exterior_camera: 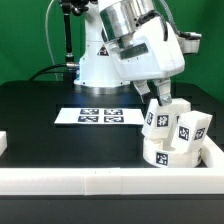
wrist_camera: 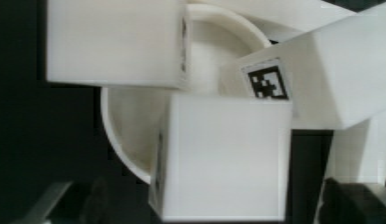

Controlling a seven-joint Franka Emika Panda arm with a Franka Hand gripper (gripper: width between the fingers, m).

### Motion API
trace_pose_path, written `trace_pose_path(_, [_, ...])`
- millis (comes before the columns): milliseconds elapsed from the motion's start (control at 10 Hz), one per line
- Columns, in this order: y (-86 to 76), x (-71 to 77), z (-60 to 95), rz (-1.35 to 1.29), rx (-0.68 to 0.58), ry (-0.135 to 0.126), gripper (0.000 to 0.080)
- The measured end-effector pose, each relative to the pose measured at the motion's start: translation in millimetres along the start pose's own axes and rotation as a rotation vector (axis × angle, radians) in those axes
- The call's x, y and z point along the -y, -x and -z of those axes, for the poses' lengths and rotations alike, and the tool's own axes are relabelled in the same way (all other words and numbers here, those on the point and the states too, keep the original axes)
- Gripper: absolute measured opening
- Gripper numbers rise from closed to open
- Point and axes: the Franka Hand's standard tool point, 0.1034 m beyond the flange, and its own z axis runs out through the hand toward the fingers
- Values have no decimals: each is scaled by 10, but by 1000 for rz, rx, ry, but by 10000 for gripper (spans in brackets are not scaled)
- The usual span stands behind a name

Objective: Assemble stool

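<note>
stool seat (exterior_camera: 165,153) with upright legs (exterior_camera: 190,129), at the exterior view's right, in the corner of the white rail (exterior_camera: 90,181).
the seat lies on the black table (exterior_camera: 40,120) with tagged blocky legs standing on top. the gripper (exterior_camera: 158,98) hangs just above the leg nearest the exterior view's left. wrist view: fingers (wrist_camera: 48,205) spread wide, one leg (wrist_camera: 216,150) between them with a gap on each side, the curved seat rim (wrist_camera: 122,130) behind it. the marker board (exterior_camera: 100,116) lies well apart, mid-table.

White legs (exterior_camera: 189,129) atop round seat (exterior_camera: 160,154)
</note>
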Motion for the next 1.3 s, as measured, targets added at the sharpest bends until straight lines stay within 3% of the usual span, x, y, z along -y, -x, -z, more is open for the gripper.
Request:
trace_pose_path(100, [31,56,56,71,9,-1,635])
trace_pose_path(500, [39,70,67,236,8,-5,649])
trace_pose_path(700, [40,64,63,507,6,-2,649])
trace_pose_path(1000, [80,87,60,869,-8,26,649])
trace_pose_path(1300, [54,74,55,1058,-6,29,649])
